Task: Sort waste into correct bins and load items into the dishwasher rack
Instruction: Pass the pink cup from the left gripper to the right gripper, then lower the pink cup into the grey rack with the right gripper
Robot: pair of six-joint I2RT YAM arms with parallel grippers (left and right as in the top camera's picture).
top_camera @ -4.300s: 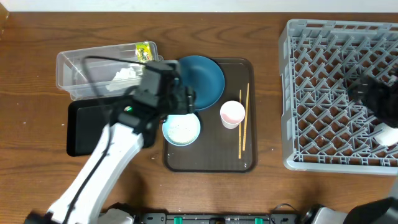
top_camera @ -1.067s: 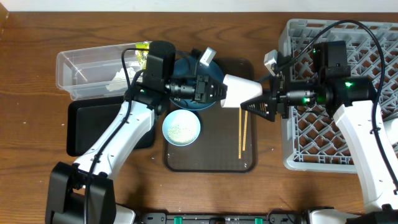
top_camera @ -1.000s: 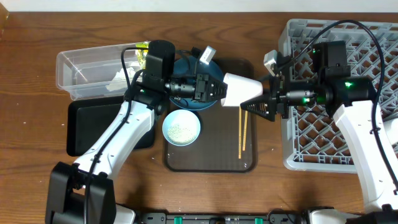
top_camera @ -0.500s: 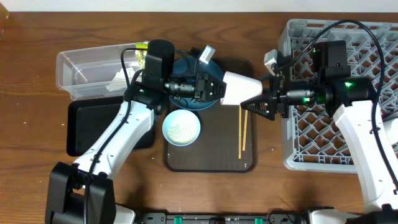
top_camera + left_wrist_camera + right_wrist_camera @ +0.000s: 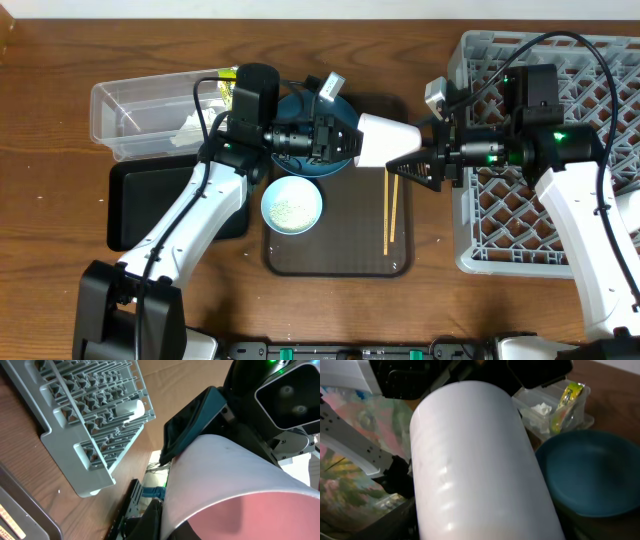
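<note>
While our left hand [image 5: 350,142] grasps the white cup [image 5: 386,138], we cannot tell if our right hand [image 5: 408,165] is clenched. We should let go only once the right grips firmly.

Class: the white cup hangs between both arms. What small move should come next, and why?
Probably the right gripper should close on the white cup, which the left gripper holds sideways above the brown tray. The right gripper's fingertips sit at the cup's other end, ready for a handover.

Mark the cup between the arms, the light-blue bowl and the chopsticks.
cup [image 5: 385,140]: overhead view, on its white side wall.
bowl [image 5: 265,212]: overhead view, on its left rim.
chopsticks [image 5: 389,215]: overhead view, at mid-length of the pair.
</note>
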